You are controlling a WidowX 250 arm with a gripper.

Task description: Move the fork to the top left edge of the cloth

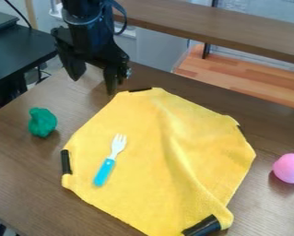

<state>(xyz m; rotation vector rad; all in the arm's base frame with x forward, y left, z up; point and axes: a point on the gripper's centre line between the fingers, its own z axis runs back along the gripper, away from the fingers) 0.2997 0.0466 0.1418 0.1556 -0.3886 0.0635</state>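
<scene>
Because the fork [104,172] lies flat on the cloth's [146,156] left part, the gripper [95,79], jaws spread at the far left, could pinch soft fabric with it and drag up a fold, or close too high and miss.

Yellow cloth [155,152], blue-and-white fork [105,170], brown table [20,170].

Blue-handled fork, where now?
Camera view: blue-handled white fork lies on the left half of the yellow cloth, right of the black strip at its left edge.
</scene>
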